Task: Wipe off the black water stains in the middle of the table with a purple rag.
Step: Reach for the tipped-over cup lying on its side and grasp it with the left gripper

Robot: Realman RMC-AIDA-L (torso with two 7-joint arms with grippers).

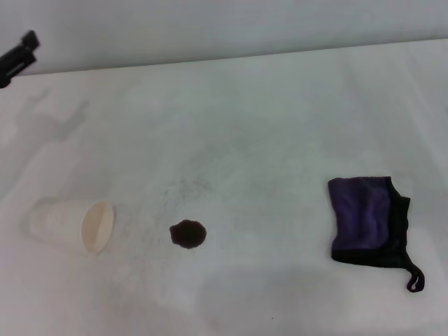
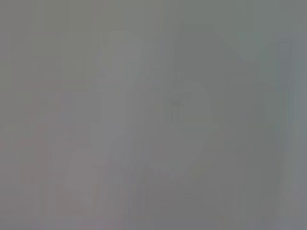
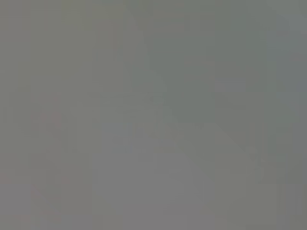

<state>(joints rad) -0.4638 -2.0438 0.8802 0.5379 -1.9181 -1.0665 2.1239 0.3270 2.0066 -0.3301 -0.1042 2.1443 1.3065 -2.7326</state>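
The purple rag lies limp on the desk, likely light and soft; pinch a raised fold. The left gripper sits far off; its jaws can't be judged. The right gripper is unseen.

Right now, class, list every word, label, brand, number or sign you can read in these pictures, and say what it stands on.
None: no readable text shows anywhere.
The paper cup, lying on its side: plain, no print.
The purple rag: no tag or label visible.
The table: bare white, only the black water stains.
Both wrist views: featureless grey, nothing to read.
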